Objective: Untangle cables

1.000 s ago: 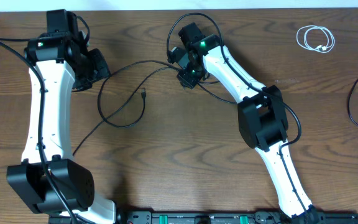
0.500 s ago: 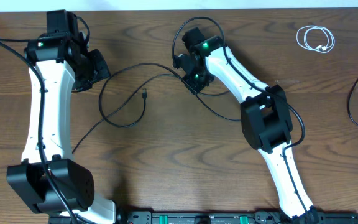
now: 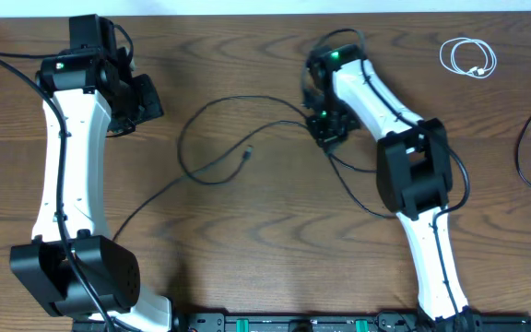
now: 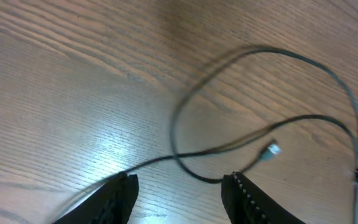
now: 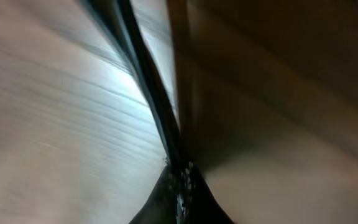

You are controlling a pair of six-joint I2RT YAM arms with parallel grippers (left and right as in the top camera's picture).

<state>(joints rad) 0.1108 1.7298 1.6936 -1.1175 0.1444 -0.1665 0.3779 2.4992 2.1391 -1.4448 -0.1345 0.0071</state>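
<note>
The black cable (image 3: 182, 146) lies in a loose loop on the wood at mid-table, its small plug end (image 3: 247, 153) free just outside the loop. My right gripper (image 3: 328, 129) is shut on a strand of it at the loop's right side. In the right wrist view the blurred black cable (image 5: 148, 74) runs straight into the closed jaws of my right gripper (image 5: 182, 177). My left gripper (image 3: 143, 100) is open, left of the loop and holding nothing. In the left wrist view, the black cable (image 4: 185, 106) and its plug (image 4: 271, 149) lie ahead of my left gripper (image 4: 179, 186). The coiled white cable (image 3: 468, 57) lies apart at the far right.
Another black cord (image 3: 522, 157) curves in at the table's right edge. The white wall edge runs along the far side of the table (image 3: 247, 267). The arm bases and a black rail (image 3: 293, 323) stand along the near edge.
My right gripper shut on the black cable and moved right, dragging the loop and plug end to the right with it. The left arm stayed where it was.
</note>
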